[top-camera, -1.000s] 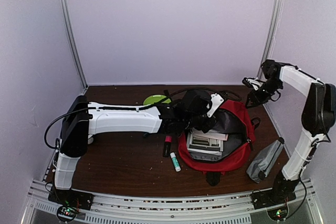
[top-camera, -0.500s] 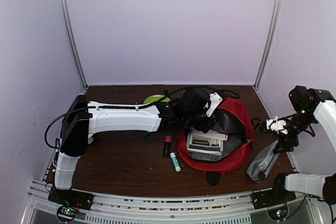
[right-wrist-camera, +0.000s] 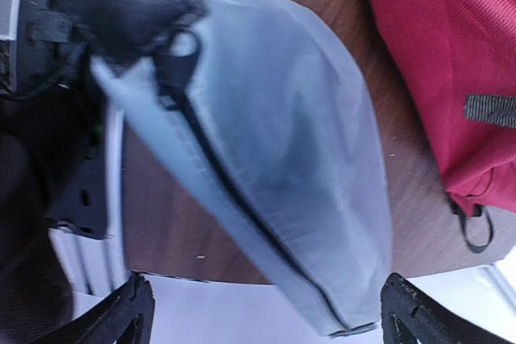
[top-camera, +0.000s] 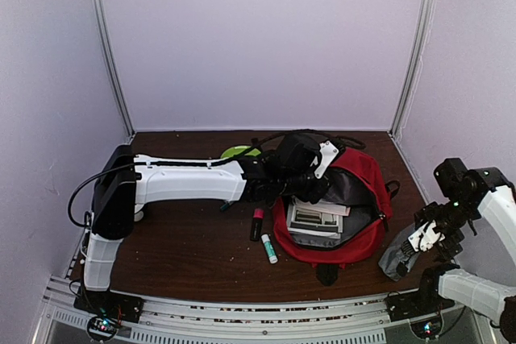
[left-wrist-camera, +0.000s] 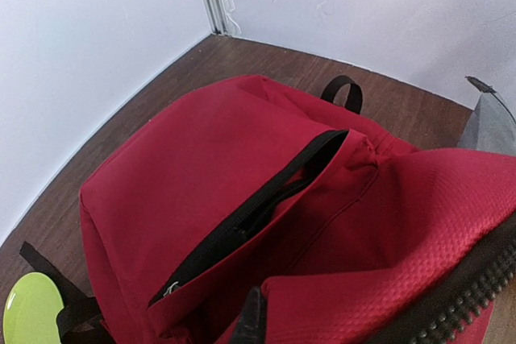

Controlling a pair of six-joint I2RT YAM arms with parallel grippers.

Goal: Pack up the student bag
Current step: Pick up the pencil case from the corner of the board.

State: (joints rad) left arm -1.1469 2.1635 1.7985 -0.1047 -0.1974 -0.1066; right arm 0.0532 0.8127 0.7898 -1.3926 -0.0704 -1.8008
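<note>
Right fingers (right-wrist-camera: 133, 312) spread wide, nothing between them yet. Both black tips show at the bottom edge of the wrist view, one on each side of the grey pouch (right-wrist-camera: 274, 159). The right gripper (top-camera: 423, 237) hangs directly over the pouch (top-camera: 403, 249), near the right edge of the table (top-camera: 185, 239). Contact can't be told.

The left gripper (top-camera: 310, 181) is clenched at the far-left rim of the student bag (top-camera: 363, 171). It looks to be pinching the rim fabric so the mouth gapes.

Key relation: the pouch lies straight under the right fingers. Its long axis runs diagonally from near-left to far-right, and its black zipper runs along that length. The fingers straddle one end of it, roughly across the short side. The right arm is clearly the nearer one, and the left arm is busy on the bag. The bag mouth is to the left of the pouch and just beside it.

The red bag lies flat at centre-right of the table, opening upward.

- **Main compartment:** holds a stack of printed booklets (top-camera: 314, 219) against the grey lining.
- **Front pocket (left-wrist-camera: 258, 199):** unzipped, inside dark, contents can't be told.

On the table left of the bag:
- glue stick (top-camera: 268, 249)
- red marker (top-camera: 257, 223)
- green disc (top-camera: 238, 152)

Likely next step: close on the pouch and carry it left into the mouth.
</note>
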